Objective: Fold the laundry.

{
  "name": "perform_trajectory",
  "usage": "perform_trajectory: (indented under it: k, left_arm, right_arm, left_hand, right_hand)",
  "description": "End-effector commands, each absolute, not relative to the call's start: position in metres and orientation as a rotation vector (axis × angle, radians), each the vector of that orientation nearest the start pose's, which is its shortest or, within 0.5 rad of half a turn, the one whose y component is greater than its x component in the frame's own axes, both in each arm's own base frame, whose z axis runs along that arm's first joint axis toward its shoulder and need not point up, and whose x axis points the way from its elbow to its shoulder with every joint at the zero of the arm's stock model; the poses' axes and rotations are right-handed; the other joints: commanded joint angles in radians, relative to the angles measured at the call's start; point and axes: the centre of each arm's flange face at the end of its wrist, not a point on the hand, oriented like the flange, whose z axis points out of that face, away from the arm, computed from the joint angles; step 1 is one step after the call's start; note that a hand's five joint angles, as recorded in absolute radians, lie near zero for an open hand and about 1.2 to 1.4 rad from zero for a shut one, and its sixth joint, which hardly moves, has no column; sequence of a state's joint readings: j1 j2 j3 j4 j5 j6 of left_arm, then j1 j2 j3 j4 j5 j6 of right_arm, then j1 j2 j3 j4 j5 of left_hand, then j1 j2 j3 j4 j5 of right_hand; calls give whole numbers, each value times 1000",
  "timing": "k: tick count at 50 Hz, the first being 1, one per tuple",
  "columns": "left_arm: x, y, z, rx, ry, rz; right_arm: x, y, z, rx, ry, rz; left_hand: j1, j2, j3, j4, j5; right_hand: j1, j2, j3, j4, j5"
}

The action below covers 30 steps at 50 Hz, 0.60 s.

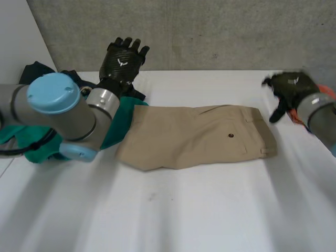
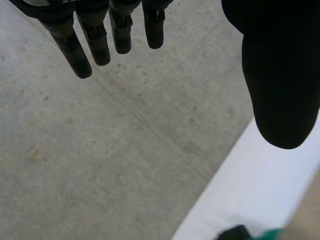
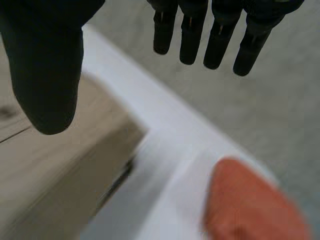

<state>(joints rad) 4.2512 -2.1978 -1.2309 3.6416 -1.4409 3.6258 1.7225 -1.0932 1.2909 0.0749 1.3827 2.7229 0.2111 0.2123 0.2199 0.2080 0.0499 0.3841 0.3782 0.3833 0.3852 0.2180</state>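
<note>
While both hands hang clear of the laundry, the white table [image 1: 210, 210] takes up the lower part of the head view under a grey wall [image 1: 210, 31]. Tan trousers [image 1: 194, 136] lie flat on the table at mid-frame. Their long axis runs left to right across the picture. The waistband end, with a belt loop and a small dark button near it, points right, and the leg end points left. There it meets a heap of clothes [image 1: 118, 126] at the left of the frame, teal with a dark garment [image 1: 37, 71] behind it, partly hidden by the left arm [image 1: 58, 107].

The left hand [image 1: 122, 60] is raised at upper left of centre, in front of the wall. Its fingers [image 2: 95, 40] are straight and spread, the thumb stands apart, and nothing is in it. The right hand [image 1: 291, 86] hovers at upper right, near the waistband end but not touching it. Its fingers [image 3: 220, 40] are loosely extended, the thumb is wide, and it is empty. Just behind it lies an orange thing [image 3: 255, 205], probably cloth.
</note>
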Motion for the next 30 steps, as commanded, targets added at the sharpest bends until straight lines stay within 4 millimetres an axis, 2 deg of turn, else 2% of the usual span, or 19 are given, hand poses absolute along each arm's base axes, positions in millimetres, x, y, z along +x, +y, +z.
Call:
perform_trajectory:
  k: [1, 3, 8, 11, 13, 14, 15, 21, 25, 27, 29, 30]
  left_arm:
    - [-322, -302, 208, 1092, 1914, -2444]
    - [-323, -297, 204, 1098, 1946, -2440]
    - [-326, -289, 198, 1113, 1991, -2432]
    - [-327, -287, 197, 1119, 1996, -2432]
    - [-328, -285, 196, 1123, 1998, -2431]
    - [-328, -285, 196, 1122, 1999, -2429]
    - [-327, -285, 195, 1122, 2003, -2425]
    - [-324, -283, 202, 1098, 1992, -2435]
    - [-321, -278, 208, 1084, 1991, -2451]
    - [-320, -277, 212, 1076, 1989, -2459]
    - [-317, -273, 215, 1066, 1995, -2467]
    - [-316, -273, 216, 1061, 1997, -2469]
  right_arm:
    - [193, -338, 183, -901, 2430, -1669]
    - [194, -338, 177, -907, 2415, -1673]
    - [197, -347, 143, -943, 2401, -1688]
    - [197, -353, 131, -975, 2396, -1707]
    - [197, -356, 126, -987, 2401, -1725]
    - [197, -358, 123, -995, 2401, -1730]
    - [195, -361, 121, -1003, 2400, -1755]
    - [178, -370, 127, -934, 2469, -1861]
    - [150, -378, 149, -903, 2533, -1958]
    - [136, -379, 162, -947, 2558, -2016]
    - [133, -379, 165, -1009, 2567, -2035]
    - [130, -379, 169, -1096, 2569, -2061]
  left_hand:
    - [-33, -34, -42, -30, -46]
    - [-33, -34, -42, -30, -46]
    - [-27, -28, -36, -24, -40]
    - [-27, -28, -36, -24, -40]
    - [-27, -28, -36, -24, -40]
    - [-24, -25, -33, -21, -37]
    - [-27, -28, -36, -24, -40]
    - [-27, -28, -36, -24, -40]
    - [-30, -31, -39, -27, -43]
    - [-30, -31, -39, -27, -43]
    - [-30, -31, -39, -27, -43]
    - [-30, -31, -39, -27, -43]
  right_hand:
    - [97, 103, 98, 96, 89]
    - [97, 103, 98, 96, 89]
    - [100, 106, 101, 99, 92]
    - [182, 188, 183, 181, 173]
    - [407, 413, 408, 406, 398]
    - [632, 638, 633, 631, 624]
    - [1008, 1014, 1009, 1007, 1000]
    - [1012, 1018, 1013, 1011, 1004]
    - [1012, 1018, 1013, 1011, 1004]
    - [1012, 1018, 1013, 1011, 1004]
    - [1012, 1018, 1013, 1011, 1004]
    - [1012, 1018, 1013, 1011, 1004]
